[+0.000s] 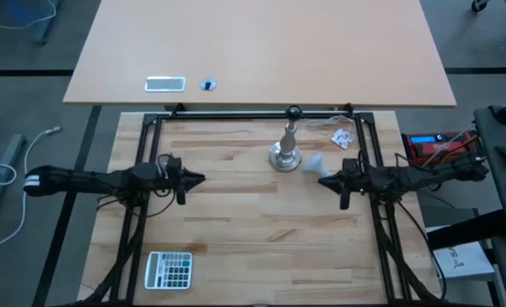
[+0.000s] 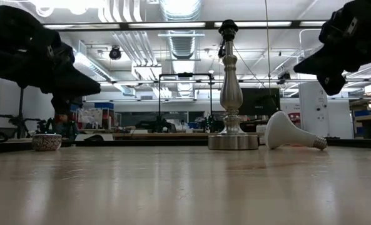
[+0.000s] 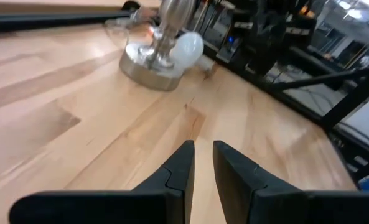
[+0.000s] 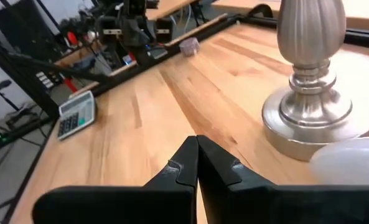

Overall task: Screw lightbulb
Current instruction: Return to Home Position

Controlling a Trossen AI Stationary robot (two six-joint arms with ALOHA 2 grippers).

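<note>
The lightbulb [image 1: 315, 162] lies on its side on the wooden table, its white globe next to the silver lamp stand [image 1: 285, 153] and its screw base [image 2: 318, 144] pointing away from the stand. The stand is upright on its round base [image 4: 315, 121]. My left gripper [image 1: 200, 179] hovers left of the stand and clear of it; its fingers stand a narrow gap apart [image 3: 203, 146] with nothing between them. My right gripper [image 1: 323, 180] hovers just near of the bulb, shut [image 4: 196, 140] and empty. The bulb's globe also shows in the wrist views [image 3: 187, 48] [image 4: 352, 160].
A white calculator [image 1: 169, 269] lies near the table's front left. A small crumpled packet [image 1: 342, 136] sits behind the bulb. A black frame rail [image 1: 253, 117] runs along the far edge, with side rails to left and right. Bare wood lies between the two grippers.
</note>
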